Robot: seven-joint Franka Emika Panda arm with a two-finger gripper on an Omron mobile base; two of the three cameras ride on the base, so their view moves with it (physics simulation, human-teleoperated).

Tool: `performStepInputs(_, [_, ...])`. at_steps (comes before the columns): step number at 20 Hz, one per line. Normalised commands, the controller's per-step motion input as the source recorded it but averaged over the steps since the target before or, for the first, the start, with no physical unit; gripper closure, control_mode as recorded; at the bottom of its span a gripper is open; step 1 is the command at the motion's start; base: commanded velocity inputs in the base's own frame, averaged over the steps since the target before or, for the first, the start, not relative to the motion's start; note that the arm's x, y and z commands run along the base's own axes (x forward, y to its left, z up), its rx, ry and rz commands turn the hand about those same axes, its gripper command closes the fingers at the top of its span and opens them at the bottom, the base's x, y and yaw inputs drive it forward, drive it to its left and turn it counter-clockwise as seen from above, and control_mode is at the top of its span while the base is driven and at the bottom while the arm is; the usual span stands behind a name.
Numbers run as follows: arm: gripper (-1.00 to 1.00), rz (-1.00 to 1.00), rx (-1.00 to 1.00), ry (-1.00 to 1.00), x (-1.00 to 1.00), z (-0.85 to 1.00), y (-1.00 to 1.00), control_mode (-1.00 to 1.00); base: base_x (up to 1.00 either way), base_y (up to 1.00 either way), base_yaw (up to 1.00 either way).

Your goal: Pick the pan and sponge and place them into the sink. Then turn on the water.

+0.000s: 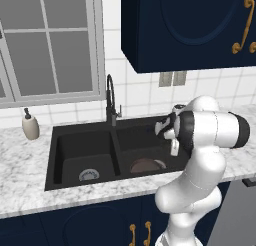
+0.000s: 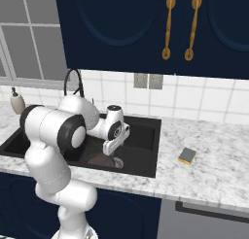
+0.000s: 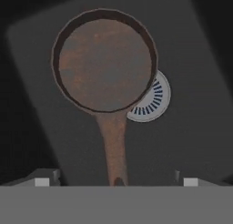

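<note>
Resting flat on the floor of the sink's (image 1: 55, 155) right basin, the pan (image 3: 104, 59) is delivered: round, shallow, rusty brown, its long handle pointing toward the end effector (image 3: 116, 182) and its rim overlapping the drain (image 3: 154, 100). The end effector hangs above it, fingers spread and holding nothing. The sponge (image 2: 186, 156) lies on the tabletop (image 2: 214, 165) right of the sink, not yet moved. The faucet (image 1: 111, 97) shows no stream.

A white marbled tabletop (image 2: 219, 175) carries the black sink (image 1: 60, 140) set into it. The sponge (image 2: 186, 156) lies flat on the tabletop right of the sink, well apart from its rim. A soap bottle (image 1: 30, 126) stands upright near the sink's far-left corner.
</note>
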Motion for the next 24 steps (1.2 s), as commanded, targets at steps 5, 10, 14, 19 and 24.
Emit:
performStepInputs(5, [-1.0, -0.16, 0.0, 0.0, 0.03, 0.86, -0.06, -1.0, 0.0, 0.0, 0.0])
performStepInputs(10, [-1.0, -0.31, -0.01, 0.06, 0.0, 0.45, -0.41, -1.0, 0.0, 0.0, 0.0])
performStepInputs(14, [-1.0, -0.6, -0.03, 0.01, 0.12, 0.01, -0.58, -1.0, 0.0, 0.0, 0.0])
performStepInputs(19, [-1.0, -0.61, -0.03, 0.0, 0.04, 0.0, -0.41, -1.0, 0.0, 0.0, 0.0])
performStepInputs(24, [-1.0, -0.48, -0.02, 0.0, 0.0, 0.0, -0.36, -1.0, 0.0, 0.0, 0.0])
